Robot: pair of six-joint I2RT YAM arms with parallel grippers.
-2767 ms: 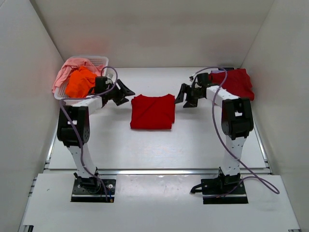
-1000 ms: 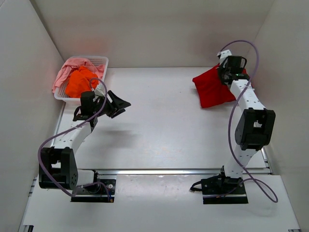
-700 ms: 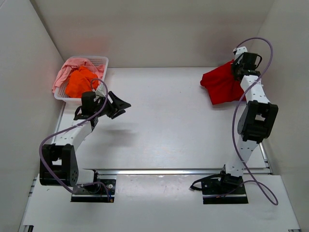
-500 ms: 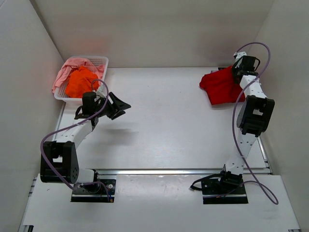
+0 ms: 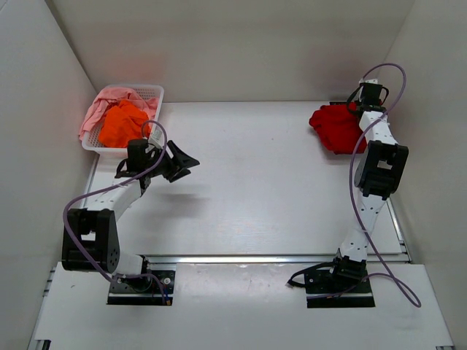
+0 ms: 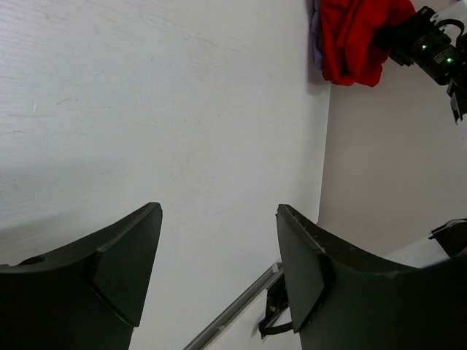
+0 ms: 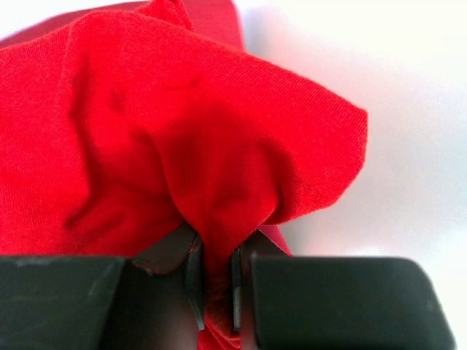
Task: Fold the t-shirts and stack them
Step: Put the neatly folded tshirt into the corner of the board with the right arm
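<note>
A white plastic mesh basket (image 5: 152, 93) is seen at the far left corner of the white table (image 5: 248, 189). In it, a crumpled orange cloth t-shirt (image 5: 120, 124) is nested against a pale pink cloth t-shirt (image 5: 102, 103) draped over the rim. At the far right, a bunched bright red cloth t-shirt (image 5: 334, 128) is pinched in the right gripper (image 7: 213, 277). The left gripper (image 6: 219, 219) is held spread wide above bare tabletop.

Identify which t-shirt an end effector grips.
The bright red t-shirt, pinched by the right end effector; the orange t-shirt and pink t-shirt lie in the basket.
</note>
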